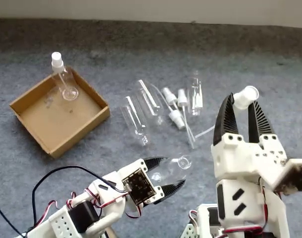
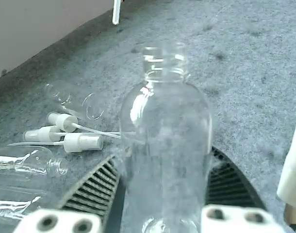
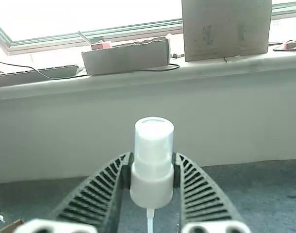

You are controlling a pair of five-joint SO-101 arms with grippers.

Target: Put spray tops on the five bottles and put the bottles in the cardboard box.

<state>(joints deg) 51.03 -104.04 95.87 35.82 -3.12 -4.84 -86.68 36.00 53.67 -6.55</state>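
My left gripper point(image 1: 167, 174) is shut on a clear uncapped bottle point(image 1: 174, 167), whose open neck point(image 2: 162, 60) points away from the wrist. My right gripper point(image 1: 241, 108) is shut on a white spray top point(image 1: 246, 96), held up above the table with its thin dip tube point(image 1: 204, 132) hanging down; in the right wrist view the spray top point(image 3: 152, 160) sits between the ribbed fingers point(image 3: 109, 189). One capped bottle point(image 1: 63, 79) leans in the cardboard box point(image 1: 59, 112). Three bare bottles point(image 1: 135, 118) and three loose spray tops point(image 1: 176, 105) lie on the grey mat.
The cardboard box stands at the left. Loose bottles and spray tops point(image 2: 77, 142) crowd the middle of the mat. Open mat lies in front of the box and to the far right. A pale wall edges the far side.
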